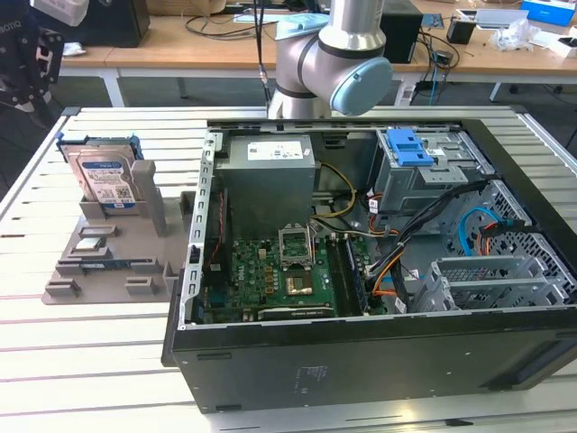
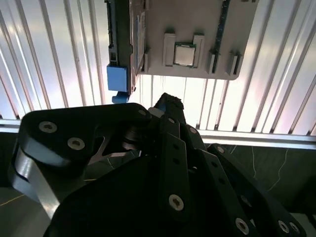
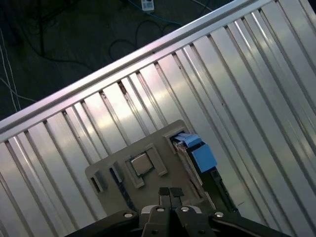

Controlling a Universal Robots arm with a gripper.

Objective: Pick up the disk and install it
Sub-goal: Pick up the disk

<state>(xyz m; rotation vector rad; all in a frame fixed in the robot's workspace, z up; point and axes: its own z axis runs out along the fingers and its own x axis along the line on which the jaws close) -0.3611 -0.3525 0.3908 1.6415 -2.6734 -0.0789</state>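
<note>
The disk point(image 1: 104, 176) is a silver hard drive with a white-and-blue label and blue side rails. It stands upright in a grey holder point(image 1: 108, 262) on the slatted table, at the exterior view's left. My gripper point(image 1: 27, 77) hangs above and beyond the disk, near the table's far left corner and clear of it. In the first wrist view the gripper point(image 3: 170, 192) has its two fingertips pressed together with nothing between them, and the disk point(image 3: 200, 154) stands edge-on in the holder. The second wrist view shows the disk point(image 2: 121, 44) edge-on past the dark gripper point(image 2: 170, 103).
An open computer case point(image 1: 379, 361) takes up the middle and right of the table. Inside it are a grey power-supply box point(image 1: 270, 176), a motherboard point(image 1: 288, 280) and a drive bay with a blue latch point(image 1: 410, 146). The holder also carries a processor chip point(image 2: 184, 54).
</note>
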